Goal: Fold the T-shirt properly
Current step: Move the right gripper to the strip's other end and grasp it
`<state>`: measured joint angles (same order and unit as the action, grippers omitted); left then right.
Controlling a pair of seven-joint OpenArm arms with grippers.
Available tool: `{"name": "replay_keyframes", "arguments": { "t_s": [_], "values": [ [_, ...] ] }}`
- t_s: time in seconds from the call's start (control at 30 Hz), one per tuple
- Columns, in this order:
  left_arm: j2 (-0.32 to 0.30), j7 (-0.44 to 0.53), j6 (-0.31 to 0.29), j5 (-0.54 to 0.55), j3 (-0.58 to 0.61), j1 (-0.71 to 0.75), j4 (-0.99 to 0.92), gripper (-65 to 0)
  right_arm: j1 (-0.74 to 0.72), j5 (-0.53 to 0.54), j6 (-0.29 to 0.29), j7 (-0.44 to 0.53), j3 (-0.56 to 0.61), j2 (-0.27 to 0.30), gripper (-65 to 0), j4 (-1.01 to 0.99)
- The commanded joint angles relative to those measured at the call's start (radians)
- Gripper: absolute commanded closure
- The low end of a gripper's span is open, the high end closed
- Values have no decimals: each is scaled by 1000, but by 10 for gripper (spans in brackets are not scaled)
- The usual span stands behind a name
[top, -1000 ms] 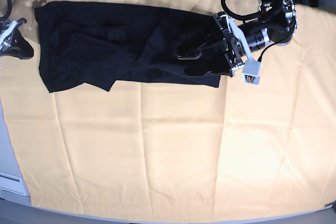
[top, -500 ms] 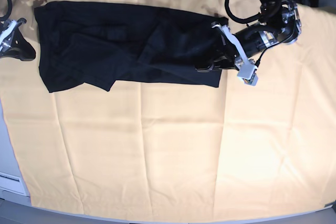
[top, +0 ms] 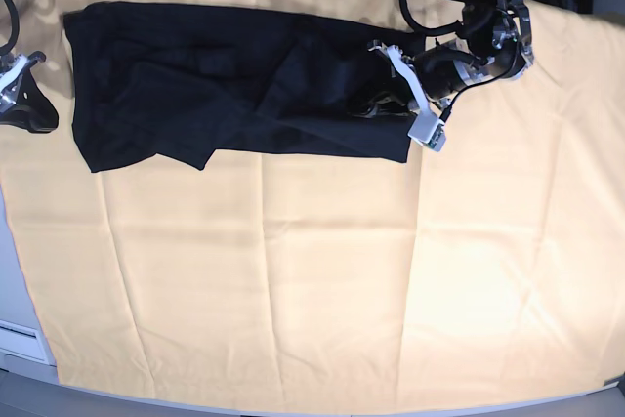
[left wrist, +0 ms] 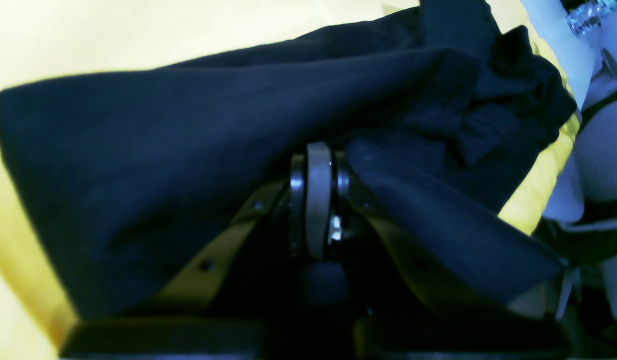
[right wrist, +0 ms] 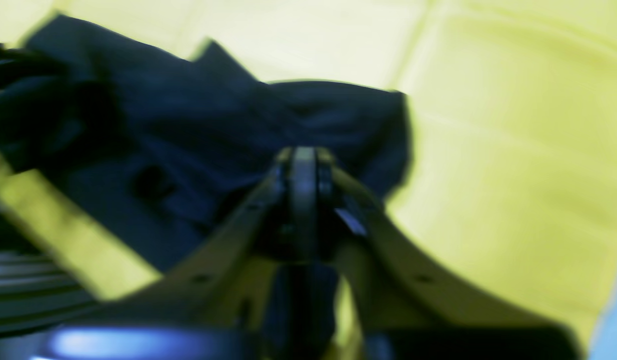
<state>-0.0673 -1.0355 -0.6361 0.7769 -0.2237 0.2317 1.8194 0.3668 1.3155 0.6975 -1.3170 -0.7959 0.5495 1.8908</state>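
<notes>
Black T-shirt (top: pixel 234 80) hides left fingers (left wrist: pixel 313 165) clamped on it; right fingers (right wrist: pixel 303 160) blurred, can't tell.

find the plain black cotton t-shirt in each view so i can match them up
Base: the plain black cotton T-shirt lies across the upper part, left to centre.
Left wrist: it fills the middle, bunched at the upper right.
Right wrist: it is in the left half, blurred.
Shared landmark: the pale yellow cloth under the shirt, seen in all three views.

No legible text, label or number on anything.
</notes>
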Motion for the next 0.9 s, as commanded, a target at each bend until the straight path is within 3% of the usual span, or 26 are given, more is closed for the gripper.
{"name": "replay_keyframes", "arguments": {
  "t_s": [0.0, 0.07, 0.13, 0.23, 0.5, 0.67, 0.8, 0.87],
  "values": [
    [-3, 27, -1, 19, -2, -9, 18, 0, -3, -27, -32, 56, -11, 12, -223, 0],
    [-2, 27, 1, 20, -1, -8, 18, 0, -3, -128, -89, 126, -11, -11, -368, -37],
    [-2, 26, 1, 20, -1, -8, 18, 0, -4, -158, -139, 155, -10, -31, -416, -101],
    [-2, 26, 1, 20, -1, -8, 18, 0, -4, -119, -143, 145, -7, -48, -418, -212],
    [-2, 26, 1, 25, -1, -8, 18, 0, 17, 132, -67, 21, -7, -59, -418, -329],
    [-2, 26, 1, 46, 1, -8, 18, 0, 21, 148, -58, 18, 39, -86, -418, -329],
    [-2, 26, 1, 43, 1, -8, 18, 0, 21, 151, -56, 14, 143, -109, -418, -329],
    [-2, 26, 1, 43, 1, -8, 18, 0, 21, 150, -29, 13, 192, -118, -418, -329]
  ]
}}
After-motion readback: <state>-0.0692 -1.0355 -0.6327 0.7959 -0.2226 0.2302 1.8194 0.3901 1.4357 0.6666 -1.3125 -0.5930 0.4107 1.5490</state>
